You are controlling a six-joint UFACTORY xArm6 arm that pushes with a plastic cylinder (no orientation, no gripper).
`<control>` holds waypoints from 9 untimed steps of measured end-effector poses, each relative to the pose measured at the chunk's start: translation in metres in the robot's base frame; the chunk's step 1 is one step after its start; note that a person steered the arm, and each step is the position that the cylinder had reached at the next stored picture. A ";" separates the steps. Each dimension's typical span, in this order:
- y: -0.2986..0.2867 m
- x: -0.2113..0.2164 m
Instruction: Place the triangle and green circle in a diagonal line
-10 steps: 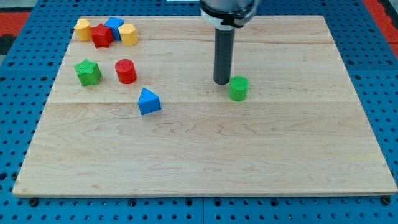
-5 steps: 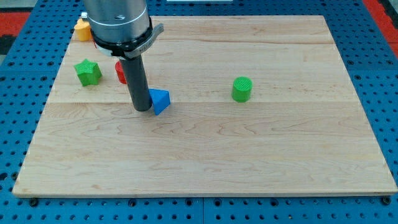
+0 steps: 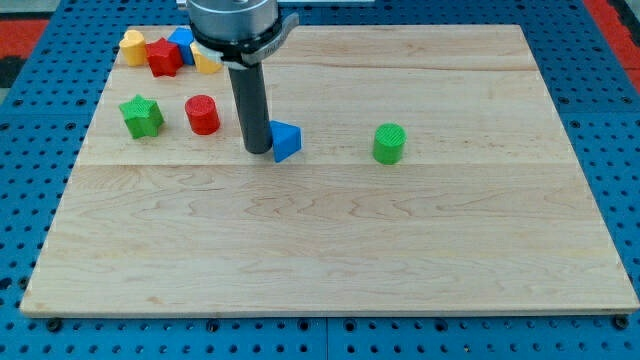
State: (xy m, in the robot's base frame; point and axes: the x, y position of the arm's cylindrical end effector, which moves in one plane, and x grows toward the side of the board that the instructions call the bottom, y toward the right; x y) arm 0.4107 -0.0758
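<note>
The blue triangle (image 3: 286, 141) lies on the wooden board (image 3: 330, 250) a little left of centre. My tip (image 3: 258, 149) stands right against the triangle's left side, touching it. The green circle (image 3: 389, 144) stands to the view's right of the triangle, at about the same height in the view, with a gap of bare board between them. The rod rises from the tip toward the view's top and hides part of the block cluster behind it.
A red cylinder (image 3: 202, 114) and a green star (image 3: 142, 116) stand left of my tip. A cluster of yellow (image 3: 132, 46), red (image 3: 164, 57), blue (image 3: 183, 42) and yellow (image 3: 207, 62) blocks sits at the board's top left corner.
My tip swept from beside the green circle to the triangle's left side, then moved right, pushing the blue triangle right and slightly up toward the green circle.
</note>
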 end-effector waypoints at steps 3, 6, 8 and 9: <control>-0.003 0.054; 0.039 -0.008; 0.051 0.045; 0.097 0.031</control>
